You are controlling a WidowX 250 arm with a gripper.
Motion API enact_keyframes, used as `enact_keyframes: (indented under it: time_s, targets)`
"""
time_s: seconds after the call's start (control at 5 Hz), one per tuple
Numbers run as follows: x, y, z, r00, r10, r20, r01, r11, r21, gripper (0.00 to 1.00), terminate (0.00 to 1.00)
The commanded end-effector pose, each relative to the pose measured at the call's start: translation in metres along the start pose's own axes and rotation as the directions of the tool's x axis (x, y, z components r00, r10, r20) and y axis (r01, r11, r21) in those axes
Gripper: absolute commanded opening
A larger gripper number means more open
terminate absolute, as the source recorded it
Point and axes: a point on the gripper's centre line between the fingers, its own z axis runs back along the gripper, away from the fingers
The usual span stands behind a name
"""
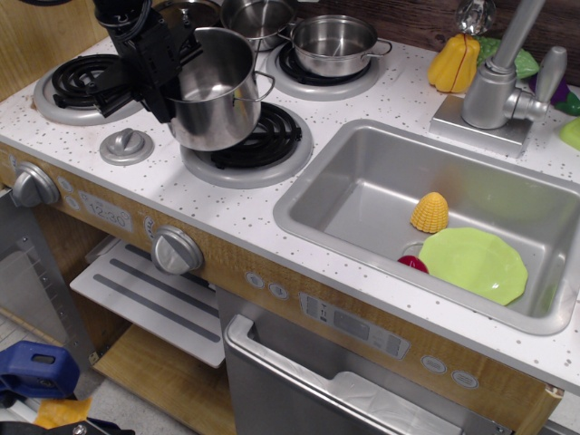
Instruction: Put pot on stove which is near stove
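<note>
The tall shiny steel pot [216, 91] hangs above the front burner, tilted a little, its base over the left part of the black coil. The stove [263, 143] is the black spiral burner with a wide silver-grey rim at the counter's front middle. My black gripper [172, 65] is shut on the pot's left rim and holds it in the air. Its fingertips are partly hidden by the pot wall.
A second coil burner [68, 86] lies at the left. A small steel knob [127, 145] sits in front of it. A shorter steel pot [333, 43] stands on the back burner beside a small saucepan [258, 20]. The sink [362, 195] holds a green plate [473, 263] and toy food.
</note>
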Motion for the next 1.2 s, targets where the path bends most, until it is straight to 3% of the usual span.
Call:
enact_keyframes:
  time_s: [0.0,0.2,0.4,0.6,1.0]
  targets:
    - [0.0028,0.0211,0.0003,1.0,-0.026,-0.001,0.026,0.999,0.047,0.0,0.0]
    - [0.0071,0.0222,-0.0037,0.999,-0.036,0.012,0.036,0.999,0.022,0.0,0.0]
    - [0.0058,0.023,-0.0074,0.998,-0.058,0.011,0.058,0.997,0.047,0.0,0.0]
    - [0.0058,0.023,-0.0074,0.998,-0.058,0.011,0.058,0.997,0.047,1.0,0.0]
    - [0.0058,0.023,-0.0074,0.998,-0.058,0.011,0.058,0.997,0.047,1.0,0.0]
